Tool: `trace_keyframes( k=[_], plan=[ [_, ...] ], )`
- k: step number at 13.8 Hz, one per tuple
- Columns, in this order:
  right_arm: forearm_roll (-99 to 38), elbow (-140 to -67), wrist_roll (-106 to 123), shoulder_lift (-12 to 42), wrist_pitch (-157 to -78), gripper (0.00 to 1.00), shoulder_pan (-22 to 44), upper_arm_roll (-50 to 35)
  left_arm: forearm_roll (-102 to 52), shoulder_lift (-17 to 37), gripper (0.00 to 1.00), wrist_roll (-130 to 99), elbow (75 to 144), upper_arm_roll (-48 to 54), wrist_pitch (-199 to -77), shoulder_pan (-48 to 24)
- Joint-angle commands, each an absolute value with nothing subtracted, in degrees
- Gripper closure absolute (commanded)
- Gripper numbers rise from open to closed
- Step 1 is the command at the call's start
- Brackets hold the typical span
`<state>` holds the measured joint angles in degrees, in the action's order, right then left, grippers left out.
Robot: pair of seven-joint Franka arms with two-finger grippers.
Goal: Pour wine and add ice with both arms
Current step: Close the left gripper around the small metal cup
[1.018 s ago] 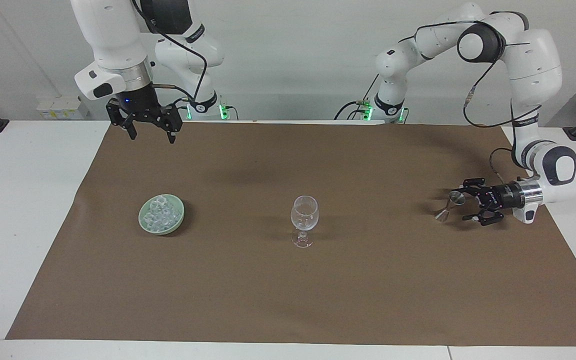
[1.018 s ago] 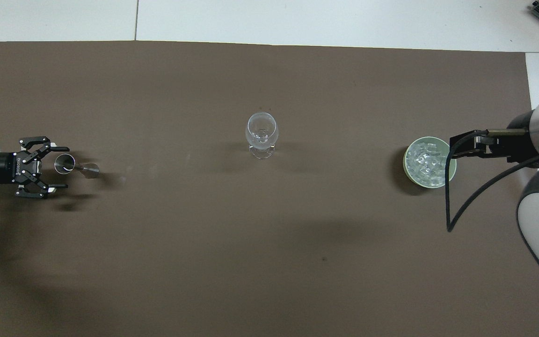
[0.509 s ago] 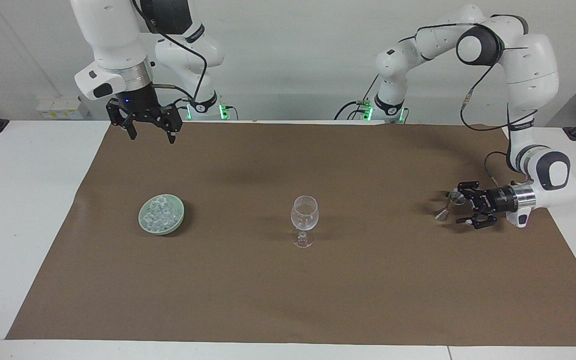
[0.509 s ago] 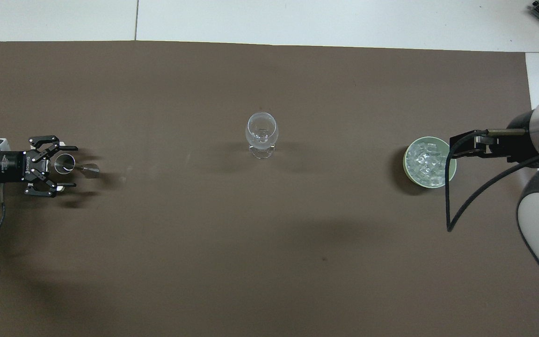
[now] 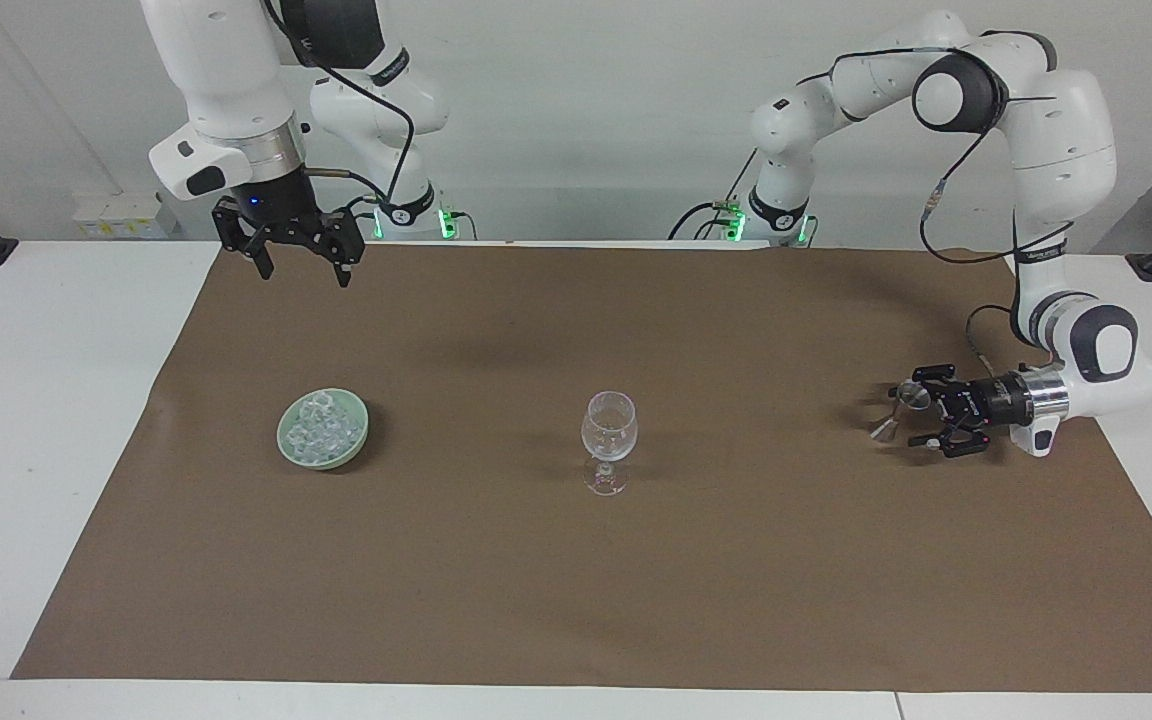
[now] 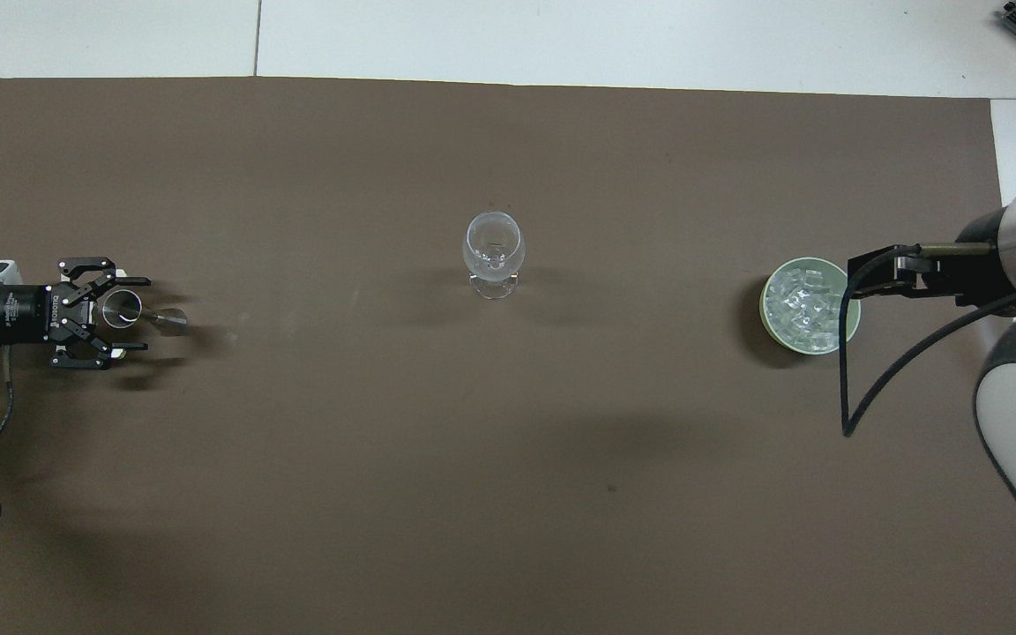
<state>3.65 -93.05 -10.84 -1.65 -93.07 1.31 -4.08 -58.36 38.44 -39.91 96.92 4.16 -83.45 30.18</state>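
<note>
A white table with a big brown paper sheet covering most of it. The wine glass stands upright mid-sheet; toward the right arm's end from it sits a green bowl, toward the left arm's end a small metal jigger, both well apart from the glass.

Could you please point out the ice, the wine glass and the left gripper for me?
ice (image 5: 321,427), facing view, middle of the heap in the green bowl.
wine glass (image 5: 609,425), facing view, on its bowl.
left gripper (image 5: 921,418), facing view, midway between its fingertips.
</note>
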Motion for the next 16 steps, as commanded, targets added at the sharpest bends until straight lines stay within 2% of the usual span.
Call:
trace_keyframes(
  k=[1, 9, 16],
  plan=[
    [2.9, -94.57, -9.76, -2.99, -93.43, 0.0, 1.32, -3.78, -59.33, 39.37, 0.12, -38.59, 96.24, 3.69, -83.58, 29.44],
    [2.9, -94.57, -9.76, -2.99, -93.43, 0.0, 1.32, -3.87, -59.15, 39.81, 0.23, -37.97, 96.33, 3.6, -83.5, 29.18],
    [2.9, -94.57, -9.76, -2.99, -93.43, 0.0, 1.32, -3.87, -59.15, 39.81, 0.4, -37.79, 96.24, 3.69, -83.06, 29.79]
  ],
)
